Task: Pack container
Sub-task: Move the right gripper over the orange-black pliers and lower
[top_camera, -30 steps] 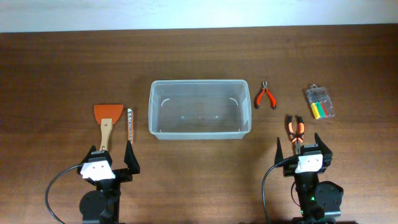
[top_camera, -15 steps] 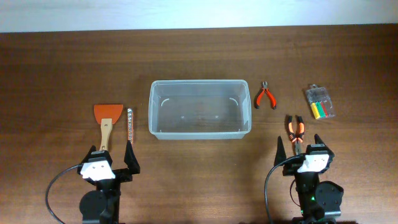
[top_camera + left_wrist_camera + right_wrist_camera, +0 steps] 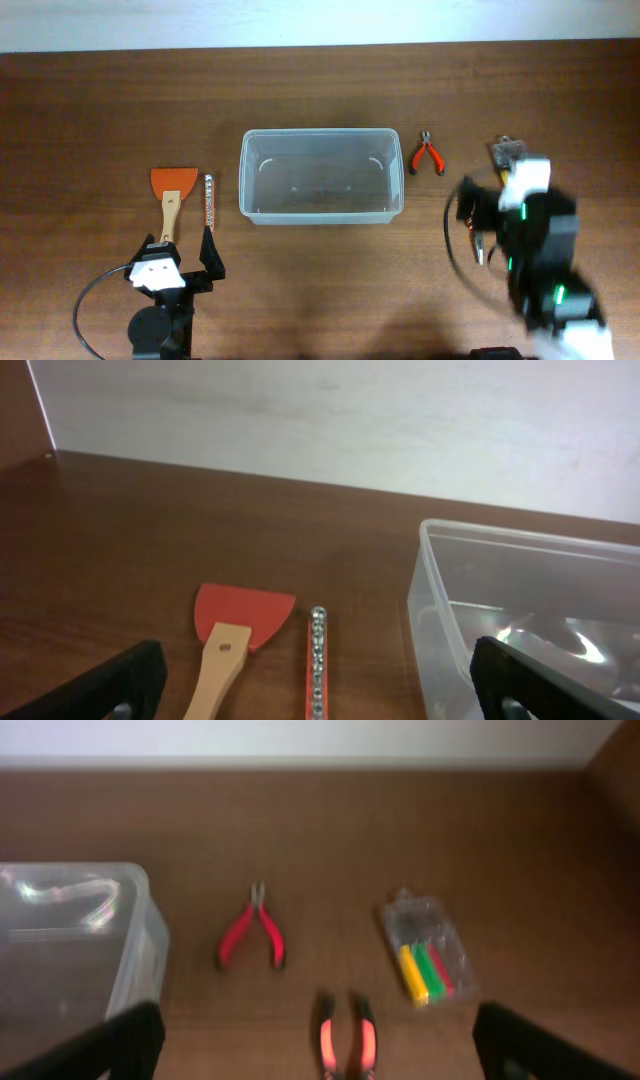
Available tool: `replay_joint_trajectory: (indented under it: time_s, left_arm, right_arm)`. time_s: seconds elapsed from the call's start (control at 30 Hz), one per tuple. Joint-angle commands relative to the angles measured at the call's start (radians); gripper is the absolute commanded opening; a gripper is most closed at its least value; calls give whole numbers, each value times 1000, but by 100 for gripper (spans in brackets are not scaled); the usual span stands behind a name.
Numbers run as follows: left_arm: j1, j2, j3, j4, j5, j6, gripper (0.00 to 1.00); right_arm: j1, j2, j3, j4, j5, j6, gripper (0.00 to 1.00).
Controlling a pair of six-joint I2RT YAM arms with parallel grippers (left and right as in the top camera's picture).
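Observation:
A clear plastic container [image 3: 320, 132] stands at the table's centre; it also shows in the left wrist view [image 3: 520, 540] and the right wrist view [image 3: 130, 880]. Small red pliers [image 3: 429, 156] [image 3: 252, 930] lie to its right. Orange-handled pliers [image 3: 470, 212] [image 3: 345, 1040] and a clear packet of coloured sticks [image 3: 503, 150] [image 3: 425, 955] lie further right, partly covered in the overhead view by my raised, blurred right arm. My right gripper [image 3: 495, 195] [image 3: 320, 1055] is open and empty above the orange pliers. My left gripper [image 3: 180, 245] [image 3: 315, 700] is open and empty.
An orange scraper with a wooden handle [image 3: 172, 190] [image 3: 243, 615] and a red strip of metal bits [image 3: 209, 200] [image 3: 317, 640] lie left of the container, just ahead of my left gripper. A pale wall runs along the table's far edge.
My right arm has lifted from its rest pose and swung forward over the orange pliers and the packet, blurred with motion. The left arm has not moved.

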Motion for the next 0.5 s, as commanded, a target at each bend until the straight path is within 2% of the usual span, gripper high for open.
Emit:
replay_joint_trajectory:
  time_s: [0.0, 0.13, 0.27, 0.33, 0.47]
  left_arm:
    - [5, -8, -10, 1, 11, 16, 99]
    - [5, -8, -10, 1, 11, 16, 99]
    - [5, -8, -10, 1, 11, 16, 99]
    - [5, -8, -10, 1, 11, 16, 99]
    - [5, -8, -10, 1, 11, 16, 99]
  right_arm:
    - [-4, 264, 316, -192, 13, 2, 99]
    - [-28, 528, 650, -457, 7, 2, 99]
    - [-55, 709, 880, -610, -91, 2, 99]
    - [-64, 759, 938, -635, -143, 2, 99]
    - [-71, 790, 954, -610, -105, 2, 99]
